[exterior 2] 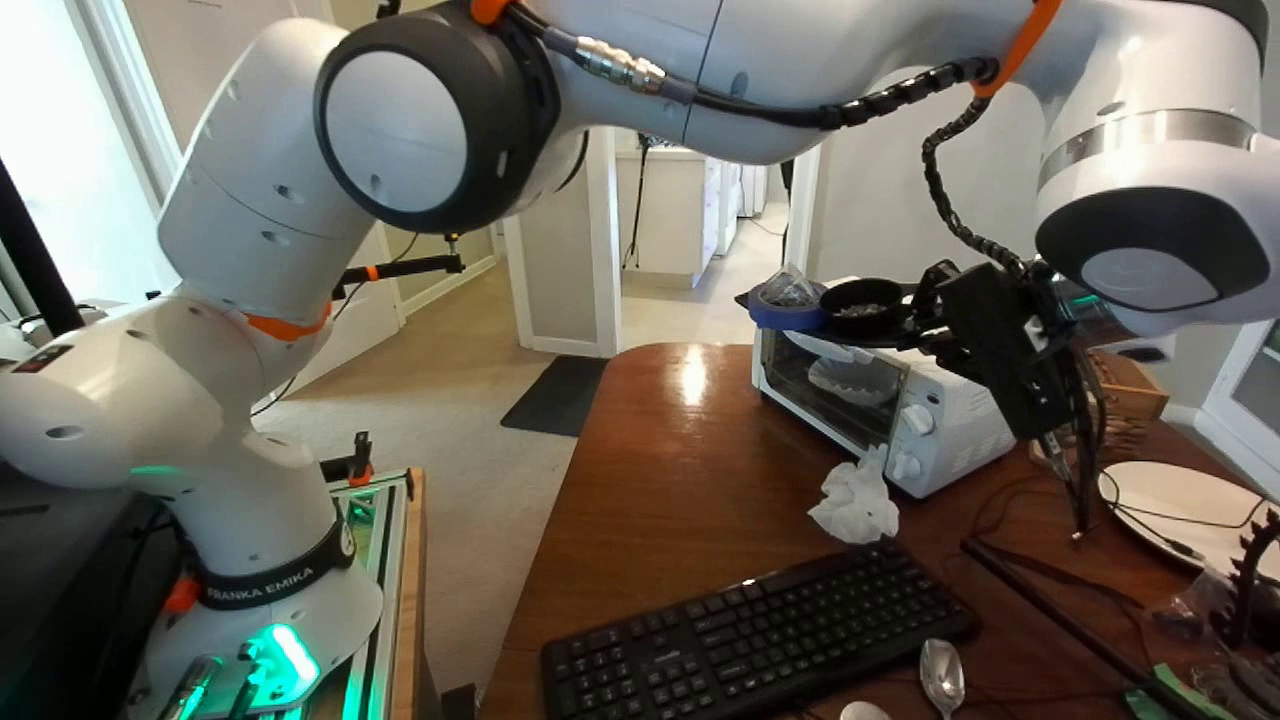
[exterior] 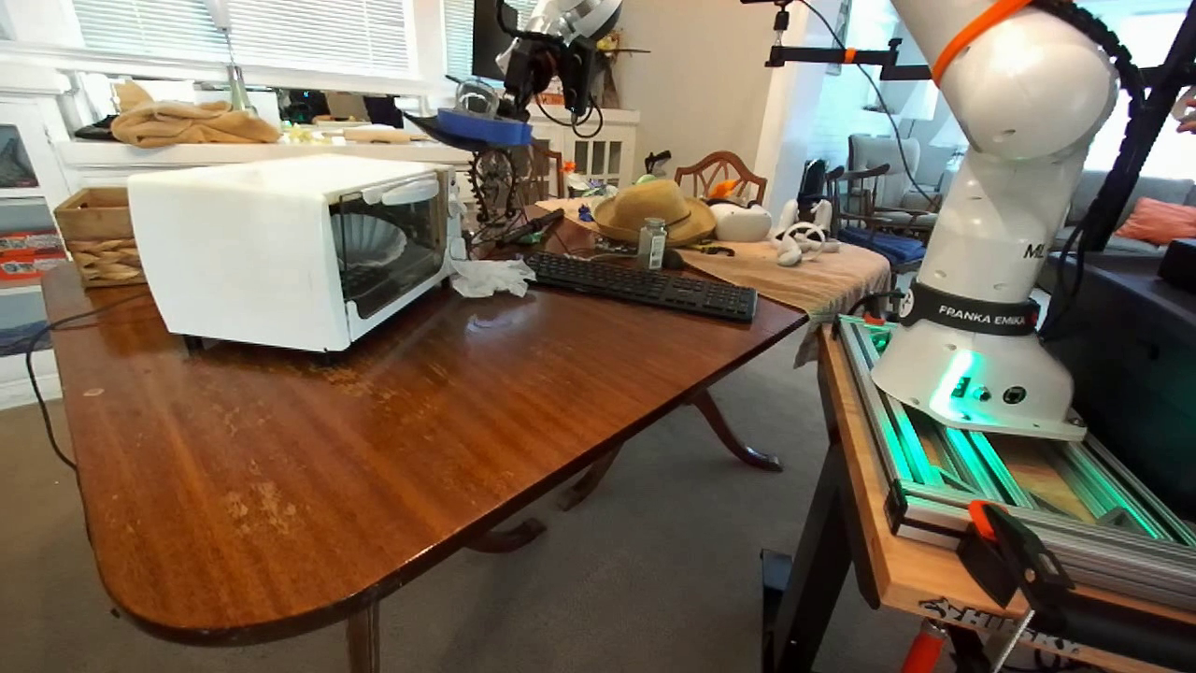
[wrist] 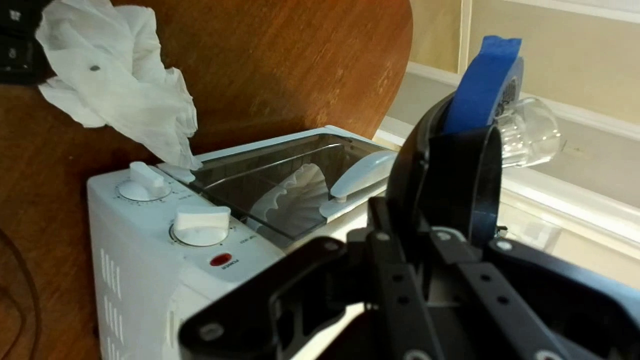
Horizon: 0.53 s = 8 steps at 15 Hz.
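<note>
My gripper (wrist: 411, 225) is shut on the edge of a black dish (wrist: 407, 150), holding it in the air. On the dish rides a roll of blue tape (wrist: 480, 87), with a clear glass piece (wrist: 532, 132) sitting in or against the roll. A round black container (exterior 2: 862, 290) stands beside the tape, nearer the fingers, with something greyish inside. In an exterior view the gripper (exterior 2: 925, 315) holds the dish level above the white toaster oven (exterior 2: 955, 425). The oven door is closed; a white fluted dish (wrist: 295, 200) shows through its glass.
A crumpled white tissue (exterior 2: 857, 500) and black keyboard (exterior 2: 760, 640) lie before the oven. A white plate (exterior 2: 1180, 510), cables and a spoon (exterior 2: 942, 675) are also on the table. A wooden box (exterior: 98, 234) stands behind the oven; a straw hat (exterior: 654, 210) lies farther back.
</note>
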### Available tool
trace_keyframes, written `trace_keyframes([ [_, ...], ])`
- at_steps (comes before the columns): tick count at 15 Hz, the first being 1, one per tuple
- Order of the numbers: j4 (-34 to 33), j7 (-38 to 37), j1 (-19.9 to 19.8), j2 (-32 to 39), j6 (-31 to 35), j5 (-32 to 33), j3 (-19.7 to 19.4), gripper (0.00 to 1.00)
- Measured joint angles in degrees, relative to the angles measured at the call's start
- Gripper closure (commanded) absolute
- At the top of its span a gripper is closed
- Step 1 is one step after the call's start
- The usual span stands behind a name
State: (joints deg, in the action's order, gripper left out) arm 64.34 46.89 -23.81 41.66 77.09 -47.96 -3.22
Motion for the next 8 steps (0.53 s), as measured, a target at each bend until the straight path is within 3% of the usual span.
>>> trace_keyframes([
  [4, -5.6, -1.81, -0.15, 3.69, -2.18, -0.25, 2.44, 0.98],
  [5, -6.87, -2.18, -0.2, 4.55, -2.84, -0.25, 2.92, 0.91],
  [7, -8.93, -2.64, -0.19, 5.99, -3.31, -0.24, 3.44, 0.91],
  [8, -9.52, -2.7, -0.2, 6.42, -3.32, -0.24, 3.52, 0.98],
])
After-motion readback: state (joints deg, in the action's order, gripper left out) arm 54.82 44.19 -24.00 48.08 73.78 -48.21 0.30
